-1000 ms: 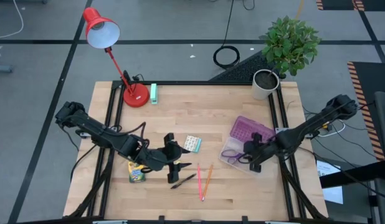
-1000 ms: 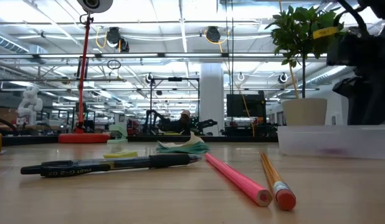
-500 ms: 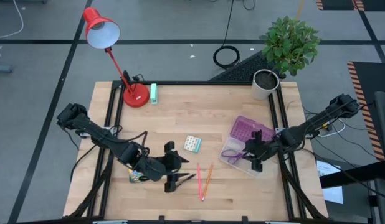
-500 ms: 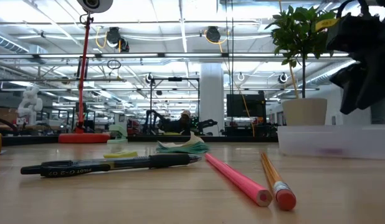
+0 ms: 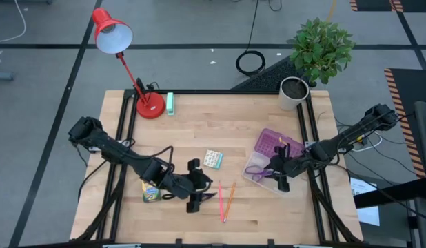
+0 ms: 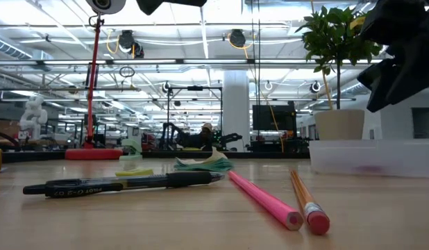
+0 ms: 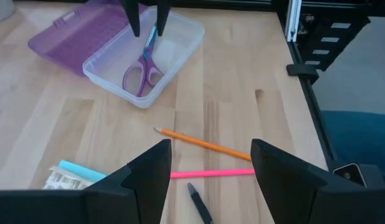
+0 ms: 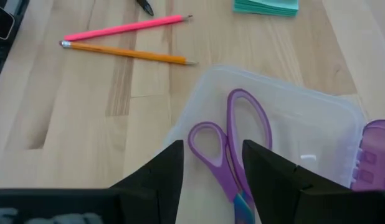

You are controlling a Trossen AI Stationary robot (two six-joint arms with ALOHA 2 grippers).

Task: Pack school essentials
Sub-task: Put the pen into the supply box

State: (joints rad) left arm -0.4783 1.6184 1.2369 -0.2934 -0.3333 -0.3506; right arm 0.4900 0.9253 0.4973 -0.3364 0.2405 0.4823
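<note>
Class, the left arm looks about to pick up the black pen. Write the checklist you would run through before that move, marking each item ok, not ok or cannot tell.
1. Left gripper open: ok.
2. Left gripper above the black pen: ok.
3. Pen clear of the pink pencil and orange pencil: ok, a gap shows.
4. Clear plastic case open with room: ok, only the scissors lie inside.
5. Right gripper out of the drop path: not ok, it hangs over the case.
6. Pen tip retracted: cannot tell.

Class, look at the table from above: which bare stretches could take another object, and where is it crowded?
Bare wood runs between the red lamp and the plant pot. The near half is crowded: crayon box, left claw, pencils, patterned pack, clear box.
</note>
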